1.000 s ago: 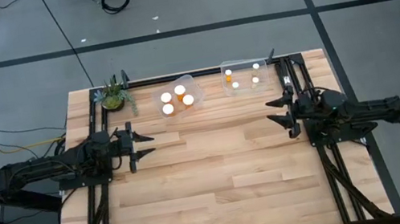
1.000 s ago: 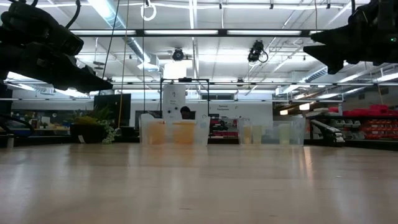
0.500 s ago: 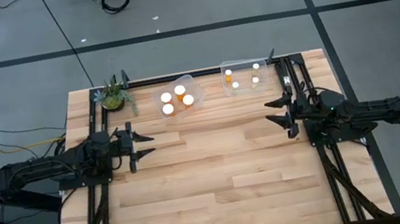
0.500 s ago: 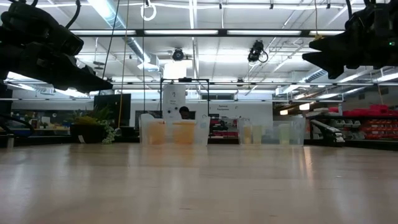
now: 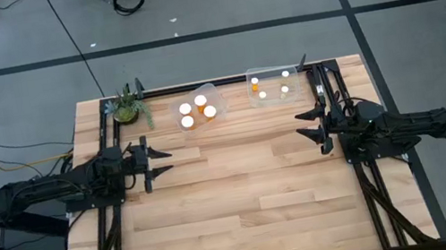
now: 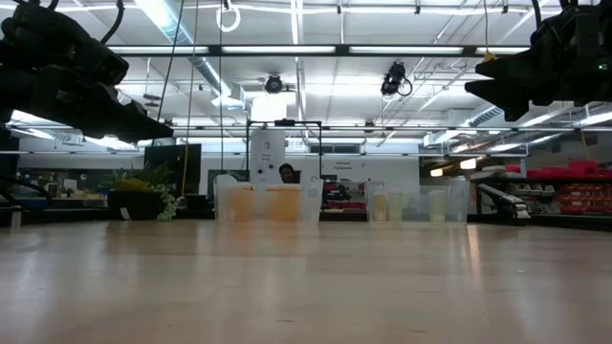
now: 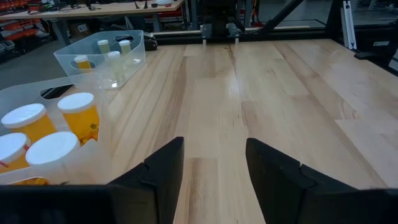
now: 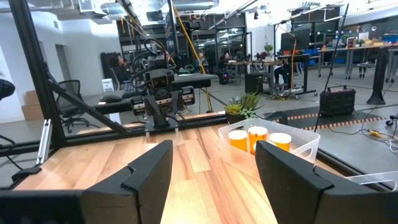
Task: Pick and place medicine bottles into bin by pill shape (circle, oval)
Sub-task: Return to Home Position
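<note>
Several wider orange medicine bottles with white caps [image 5: 199,109] stand in a clear tub [image 5: 211,91] at the table's far edge, left of centre. Several smaller bottles [image 5: 271,85] stand in a second clear tub [image 5: 249,75] to its right. My left gripper [image 5: 156,161] is open and empty above the table's left side, fingers pointing right. My right gripper [image 5: 303,128] is open and empty above the right side, fingers pointing left. The left wrist view shows the wider bottles [image 7: 56,127] and the smaller ones [image 7: 106,51]. The right wrist view shows orange bottles in a tub [image 8: 261,138].
A small potted plant [image 5: 126,107] stands at the far left corner beside the tubs. The bare wooden tabletop [image 5: 244,194] stretches between and in front of the arms. Black frame rails [image 5: 325,81] run along the table's sides and far edge.
My right gripper has barely moved and stays open. The left arm, the tubs and the bottles have kept still.
</note>
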Motion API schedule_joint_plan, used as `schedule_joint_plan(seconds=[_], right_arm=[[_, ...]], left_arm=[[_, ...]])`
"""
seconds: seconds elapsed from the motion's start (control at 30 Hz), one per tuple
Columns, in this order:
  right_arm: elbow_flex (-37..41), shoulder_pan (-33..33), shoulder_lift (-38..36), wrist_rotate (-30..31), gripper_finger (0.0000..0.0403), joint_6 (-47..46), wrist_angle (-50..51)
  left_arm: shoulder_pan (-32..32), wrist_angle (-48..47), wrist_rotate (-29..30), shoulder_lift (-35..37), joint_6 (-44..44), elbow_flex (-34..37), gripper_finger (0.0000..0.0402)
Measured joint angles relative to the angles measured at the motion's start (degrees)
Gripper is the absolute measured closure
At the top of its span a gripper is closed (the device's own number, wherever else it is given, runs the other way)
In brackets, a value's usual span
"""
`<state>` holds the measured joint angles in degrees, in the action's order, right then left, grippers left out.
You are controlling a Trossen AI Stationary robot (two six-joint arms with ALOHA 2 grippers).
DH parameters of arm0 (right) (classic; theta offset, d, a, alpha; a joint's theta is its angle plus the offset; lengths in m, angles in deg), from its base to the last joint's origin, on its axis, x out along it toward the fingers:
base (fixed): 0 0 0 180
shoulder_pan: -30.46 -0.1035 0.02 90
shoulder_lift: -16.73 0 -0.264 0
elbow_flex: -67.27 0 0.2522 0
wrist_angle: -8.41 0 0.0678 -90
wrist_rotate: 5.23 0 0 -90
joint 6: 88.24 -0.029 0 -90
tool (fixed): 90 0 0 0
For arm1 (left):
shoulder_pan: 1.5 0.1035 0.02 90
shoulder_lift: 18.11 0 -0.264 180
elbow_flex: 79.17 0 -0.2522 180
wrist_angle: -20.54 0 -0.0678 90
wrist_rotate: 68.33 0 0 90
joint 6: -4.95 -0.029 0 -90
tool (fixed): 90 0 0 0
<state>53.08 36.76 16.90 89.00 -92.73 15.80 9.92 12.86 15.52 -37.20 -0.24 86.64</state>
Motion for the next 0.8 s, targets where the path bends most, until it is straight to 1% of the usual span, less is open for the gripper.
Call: schedule_joint_plan(seconds=[0.1, 0.17, 0.4, 0.63, 0.8], right_arm=[[0.0, 0.0, 0.0, 0.0, 0.0166, 0.0, 0.0], [0.0, 0.0, 0.0, 0.0, 0.0166, 0.0, 0.0], [0.0, 0.02, 0.0, 0.0, 0.0166, 0.02, 0.02], [0.0, 0.02, 0.11, 0.02, 0.0166, 0.02, 0.04], [-0.02, 0.0, 0.15, 0.02, 0.0166, 0.02, 0.07]], left_arm=[[0.0, -0.03, 0.0, 0.09, 0.0, 0.0, 0.0216], [-0.43, -0.5, 0.12, 1.42, 0.04, 0.0, 0.0214], [-0.25, -3.6, 0.12, 11.21, 1.91, 0.0, 0.0219], [-0.79, -4.17, 0.02, 15.49, 1.27, -0.01, 0.0216], [-0.77, -1.79, -0.24, 17.46, 1.53, 0.02, 0.0215]])
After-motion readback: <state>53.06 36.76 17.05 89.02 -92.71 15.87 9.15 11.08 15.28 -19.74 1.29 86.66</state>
